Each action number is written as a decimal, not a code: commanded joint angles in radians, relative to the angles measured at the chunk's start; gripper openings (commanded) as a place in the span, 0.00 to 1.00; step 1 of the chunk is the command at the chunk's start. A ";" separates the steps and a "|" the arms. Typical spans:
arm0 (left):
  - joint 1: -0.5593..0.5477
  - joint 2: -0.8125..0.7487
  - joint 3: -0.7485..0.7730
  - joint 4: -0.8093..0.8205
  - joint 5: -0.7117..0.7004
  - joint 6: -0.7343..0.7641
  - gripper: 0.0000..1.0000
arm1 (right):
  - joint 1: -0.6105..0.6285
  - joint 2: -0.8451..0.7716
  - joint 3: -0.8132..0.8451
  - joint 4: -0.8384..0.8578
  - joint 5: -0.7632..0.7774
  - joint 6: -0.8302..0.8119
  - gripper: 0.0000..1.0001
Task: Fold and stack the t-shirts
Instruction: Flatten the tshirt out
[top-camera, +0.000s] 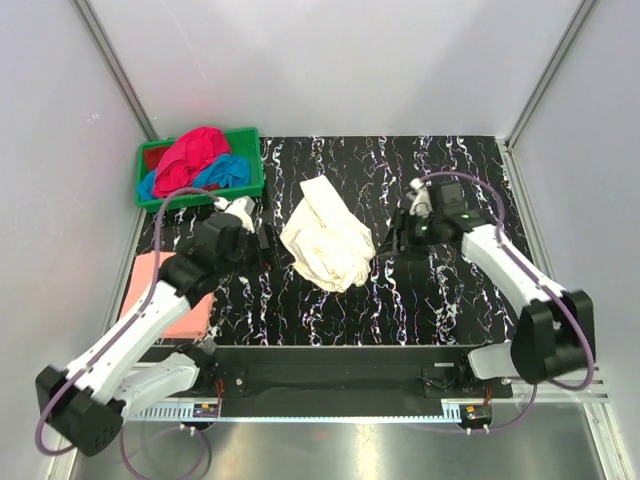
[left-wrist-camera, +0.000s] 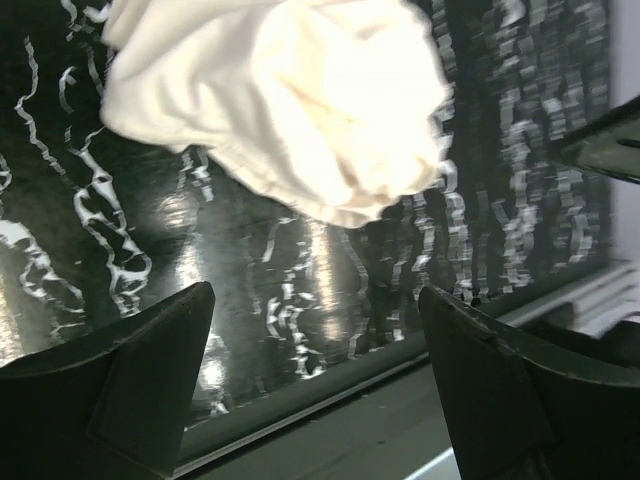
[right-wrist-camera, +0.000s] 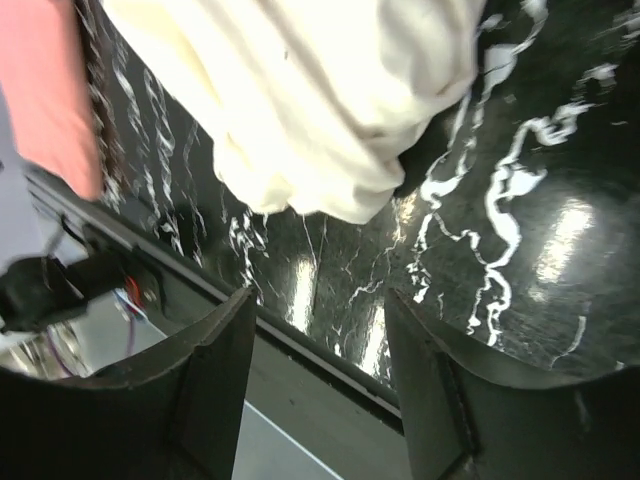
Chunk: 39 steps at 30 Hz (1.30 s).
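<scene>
A crumpled cream t-shirt (top-camera: 326, 238) lies in a heap mid-table, filling the top of the left wrist view (left-wrist-camera: 290, 95) and the right wrist view (right-wrist-camera: 310, 90). A folded salmon-pink t-shirt (top-camera: 160, 298) rests flat at the left edge, partly under the left arm, and shows at the right wrist view's left side (right-wrist-camera: 45, 85). Magenta-red (top-camera: 192, 152) and blue (top-camera: 222, 172) t-shirts are piled in the green crate (top-camera: 252, 160). My left gripper (top-camera: 262, 240) stands open just left of the cream heap, holding nothing (left-wrist-camera: 315, 300). My right gripper (top-camera: 397, 238) is open to its right, empty (right-wrist-camera: 320, 310).
The table top is black marble-patterned (top-camera: 440, 290) with its near edge rail (top-camera: 330, 355) in front of the arm bases. White enclosure walls stand on the left, right and back. The crate occupies the far left corner.
</scene>
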 joint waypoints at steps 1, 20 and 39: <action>0.011 0.172 0.028 -0.012 -0.040 0.107 0.86 | 0.115 0.097 0.098 0.051 0.012 -0.023 0.63; 0.353 0.582 -0.077 0.442 0.392 0.060 0.73 | 0.449 0.507 0.535 -0.177 0.333 -0.165 0.57; 0.371 0.784 0.014 0.508 0.429 0.055 0.31 | 0.512 0.579 0.537 -0.191 0.435 -0.143 0.41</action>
